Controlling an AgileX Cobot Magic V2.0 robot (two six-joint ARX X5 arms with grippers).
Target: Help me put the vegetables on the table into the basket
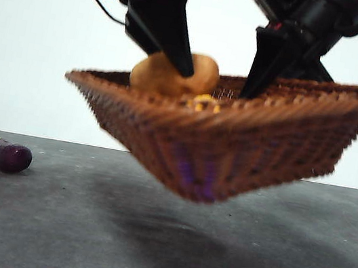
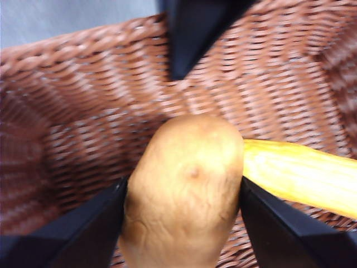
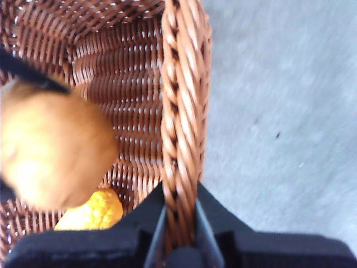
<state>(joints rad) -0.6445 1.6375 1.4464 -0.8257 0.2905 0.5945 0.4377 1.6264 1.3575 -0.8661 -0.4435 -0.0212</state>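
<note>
Holding the basket [image 1: 231,150] aloft by its rim, the right gripper [image 3: 179,223] is steadying it while the left gripper [image 2: 184,195], pinching the potato [image 2: 181,190] over the yellow vegetable [image 2: 301,176], is likely about to release; the eggplant [image 1: 9,155] is waiting on the table [image 1: 281,261].

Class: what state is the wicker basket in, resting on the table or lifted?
Lifted: the basket hangs tilted above the table, the right gripper clamping its rim.

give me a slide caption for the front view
Right gripper lifts the basket by its rim while left gripper holds the potato over it; eggplant remains on the table.
</note>
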